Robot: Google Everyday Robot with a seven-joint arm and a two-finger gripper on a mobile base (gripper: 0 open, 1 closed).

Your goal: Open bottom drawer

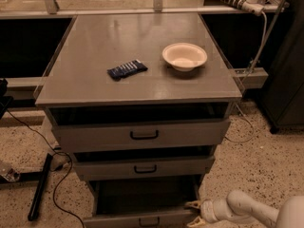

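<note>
Drawers stack three high under the grey desk [104, 32]. The top drawer [185, 134] and the middle drawer [183, 166] each stand slightly out, with a dark gap above the front. The bottom drawer [114, 220] is pulled out farthest, at the lower edge of the view. Its inside is too dark to show any contents. On the desk a white bowl [185, 56] sits upright, only its pale inner surface showing. A dark blue packet [127, 69] lies to its left, apart from it. On the speckled floor at left lie a black bar [40, 188] and a thin black cable [61, 184]. The pincer [194, 213] is low at the right, just beside the bottom drawer's right front corner. Its two pale tips are spread apart, one above the other. Nothing stands between pincer and drawer.
</note>
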